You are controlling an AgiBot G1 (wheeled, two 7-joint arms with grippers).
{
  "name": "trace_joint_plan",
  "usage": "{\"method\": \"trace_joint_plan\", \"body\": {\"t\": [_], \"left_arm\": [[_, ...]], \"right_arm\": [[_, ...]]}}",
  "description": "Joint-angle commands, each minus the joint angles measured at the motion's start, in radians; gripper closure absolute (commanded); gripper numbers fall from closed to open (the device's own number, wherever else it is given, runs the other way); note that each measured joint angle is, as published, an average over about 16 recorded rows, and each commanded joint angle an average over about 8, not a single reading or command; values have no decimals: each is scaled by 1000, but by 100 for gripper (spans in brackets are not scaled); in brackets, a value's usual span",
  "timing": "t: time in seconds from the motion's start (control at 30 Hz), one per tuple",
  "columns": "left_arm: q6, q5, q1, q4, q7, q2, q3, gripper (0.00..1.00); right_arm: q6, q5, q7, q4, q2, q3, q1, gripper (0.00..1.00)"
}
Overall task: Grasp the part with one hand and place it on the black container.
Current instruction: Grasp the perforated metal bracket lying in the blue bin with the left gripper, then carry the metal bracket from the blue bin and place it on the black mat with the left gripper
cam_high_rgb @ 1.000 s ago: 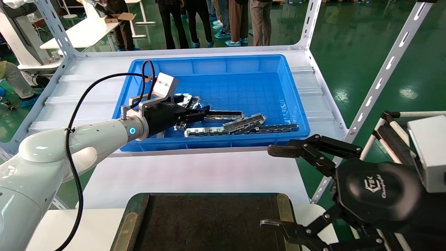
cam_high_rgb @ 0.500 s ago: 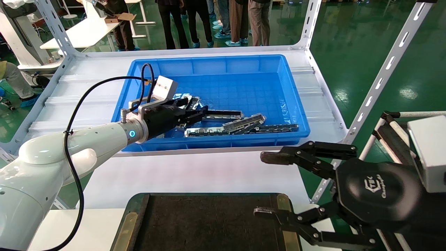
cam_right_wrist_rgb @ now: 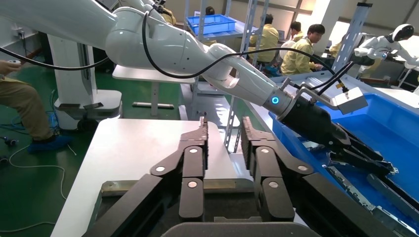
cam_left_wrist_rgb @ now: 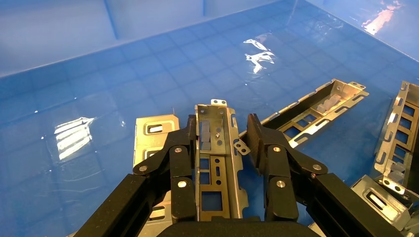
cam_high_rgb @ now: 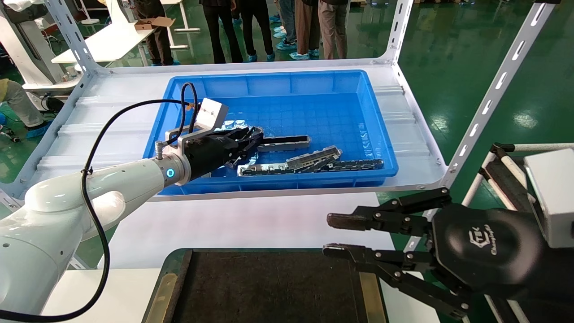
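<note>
Silver-grey metal sits between the black fingers [cam_left_wrist_rgb: 180, 165] of the left hand [cam_left_wrist_rgb: 217, 148]: the part [cam_left_wrist_rgb: 216, 143], a slim channel with small rectangular cut-outs, runs lengthwise down the middle of the left wrist frame, with one finger on each long side. The fingers are still closing on its walls, with a gap left between the right finger and the part. In the head view this hand [cam_high_rgb: 244, 141] is at centre left of the frame, reaching into the blue bin [cam_high_rgb: 287, 83], with the part low over the bin floor among the other metal pieces [cam_high_rgb: 314, 158] lying along the bin's near side. No clear gap shows under it.

The black container [cam_high_rgb: 269, 287] lies at the bottom centre of the head frame, well apart from the bin, and its dark surface carries no part. The right gripper [cam_high_rgb: 332, 235] hangs at the lower right, just beside the container's right edge, its fingers [cam_right_wrist_rgb: 195, 158] nearly together with a narrow gap and nothing between them.

By these views the grasp is about made; the lift out of the bin, the carry and the placing on the container are all still to do.
</note>
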Motion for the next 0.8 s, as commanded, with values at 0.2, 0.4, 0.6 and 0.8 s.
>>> {"method": "trace_joint_plan", "body": {"t": [0.2, 0.4, 0.6, 0.8], "left_arm": [[9, -19, -9, 18, 22, 1, -8, 100], [22, -40, -19, 17, 33, -1, -18, 100], [39, -62, -26, 9, 47, -4, -30, 100], [64, -78, -41, -5, 65, -14, -38, 100]], "right_arm": [[0, 0, 0, 0, 0, 0, 0, 100], [0, 0, 0, 0, 0, 0, 0, 100], [0, 0, 0, 0, 0, 0, 0, 100], [0, 0, 0, 0, 0, 0, 0, 100]]}}
